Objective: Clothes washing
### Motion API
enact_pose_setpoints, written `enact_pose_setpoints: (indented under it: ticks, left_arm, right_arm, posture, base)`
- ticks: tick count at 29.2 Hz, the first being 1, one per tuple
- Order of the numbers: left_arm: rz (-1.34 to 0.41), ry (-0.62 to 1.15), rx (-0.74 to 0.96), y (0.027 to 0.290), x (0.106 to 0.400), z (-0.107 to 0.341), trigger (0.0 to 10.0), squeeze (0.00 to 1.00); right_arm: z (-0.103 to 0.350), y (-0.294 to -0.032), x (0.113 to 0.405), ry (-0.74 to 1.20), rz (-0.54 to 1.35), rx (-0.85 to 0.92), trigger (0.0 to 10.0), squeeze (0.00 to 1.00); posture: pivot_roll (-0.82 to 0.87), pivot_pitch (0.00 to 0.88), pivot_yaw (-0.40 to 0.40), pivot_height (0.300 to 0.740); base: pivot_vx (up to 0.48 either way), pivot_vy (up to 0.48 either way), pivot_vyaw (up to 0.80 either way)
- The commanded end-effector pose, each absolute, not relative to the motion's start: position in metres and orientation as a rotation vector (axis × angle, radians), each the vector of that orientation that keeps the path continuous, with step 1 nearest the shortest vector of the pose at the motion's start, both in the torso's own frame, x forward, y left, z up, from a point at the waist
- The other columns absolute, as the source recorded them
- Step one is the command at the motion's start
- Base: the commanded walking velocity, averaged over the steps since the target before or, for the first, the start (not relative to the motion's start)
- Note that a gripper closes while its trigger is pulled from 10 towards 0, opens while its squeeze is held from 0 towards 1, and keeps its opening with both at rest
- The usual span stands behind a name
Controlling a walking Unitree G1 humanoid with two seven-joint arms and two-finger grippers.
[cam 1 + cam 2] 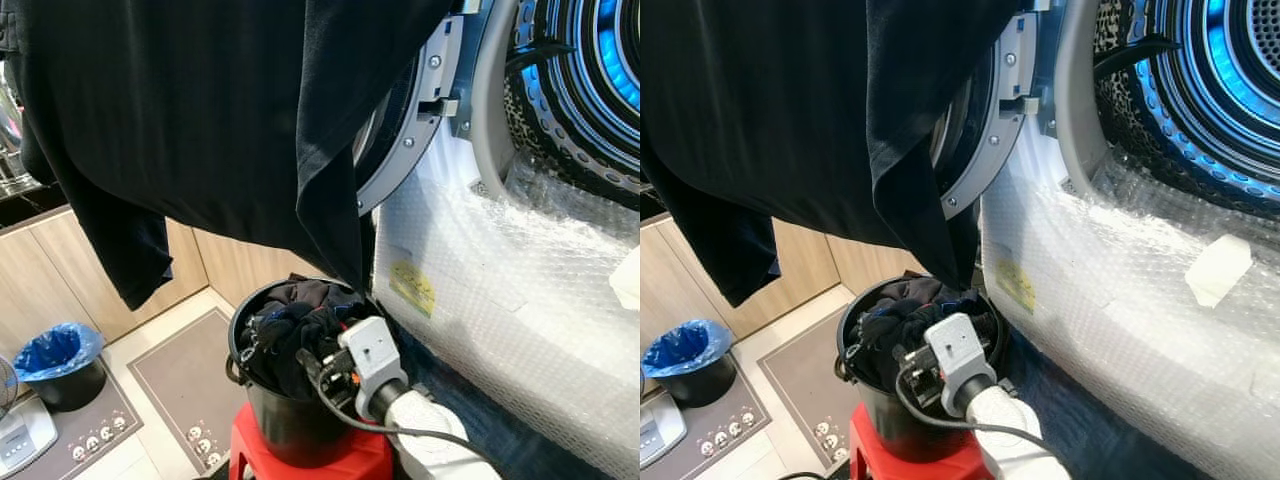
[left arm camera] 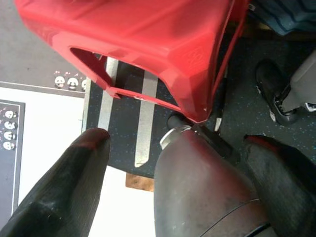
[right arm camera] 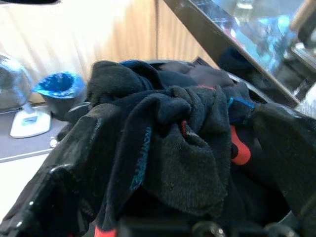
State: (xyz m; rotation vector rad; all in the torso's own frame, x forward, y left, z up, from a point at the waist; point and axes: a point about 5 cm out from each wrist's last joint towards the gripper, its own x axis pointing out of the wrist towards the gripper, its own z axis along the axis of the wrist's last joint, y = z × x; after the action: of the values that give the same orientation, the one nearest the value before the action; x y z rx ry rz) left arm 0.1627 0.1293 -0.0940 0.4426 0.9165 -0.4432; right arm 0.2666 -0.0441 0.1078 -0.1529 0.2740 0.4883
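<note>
— Black clothes (image 3: 168, 148) fill the bucket (image 1: 290, 420); my right gripper (image 3: 163, 207) spreads wide around them.
— Risk?
— Closing shallow, I'd probably snag one sock; pulling hard could tip everything off the red stool (image 1: 310, 455).

room: light wood cabinets (image 1: 40, 275) along the wall | floor: pale tiles plus grey mats (image 1: 180, 375) with little panda prints | corner: black bin with a blue liner (image 1: 58, 362) – white scale-like gadget (image 1: 20, 432) just beside it
</note>
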Motion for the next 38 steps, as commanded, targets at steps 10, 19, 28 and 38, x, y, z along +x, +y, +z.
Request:
enact_pose_setpoints:
  ticks: [10,19,28,38]
  left_arm:
    - [-0.436,0.962,0.451,0.134,0.151,-0.099,10.0,0.0]
    - [-0.435,0.964,0.448,0.134,0.15,-0.1,10.0,0.0]
    - [-0.436,0.964,0.448,0.132,0.15,-0.1,10.0,0.0]
    - [-0.431,0.968,0.445,0.132,0.149,-0.1,10.0,0.0]
  right_arm:
    - [0.102,-0.018,0.249,0.293,0.596,-0.191,10.0,0.0]
    - [0.095,-0.006,0.233,0.329,0.656,-0.227,8.5,0.0]
    - [0.089,-0.007,0.246,0.368,0.509,-0.253,9.8,0.0]
    - [0.092,-0.002,0.25,0.366,0.5,-0.234,0.0,0.0]
  posture:
    - [-0.09,0.01,0.025,0.74]
    - [-0.09,0.029,0.024,0.74]
    - [-0.09,0.032,0.024,0.74]
    - [-0.09,0.034,0.022,0.74]
  base:
    - [0.0,0.0,0.0]
    - [0.0,0.0,0.0]
    - [0.0,0.0,0.0]
    - [0.0,0.0,0.0]
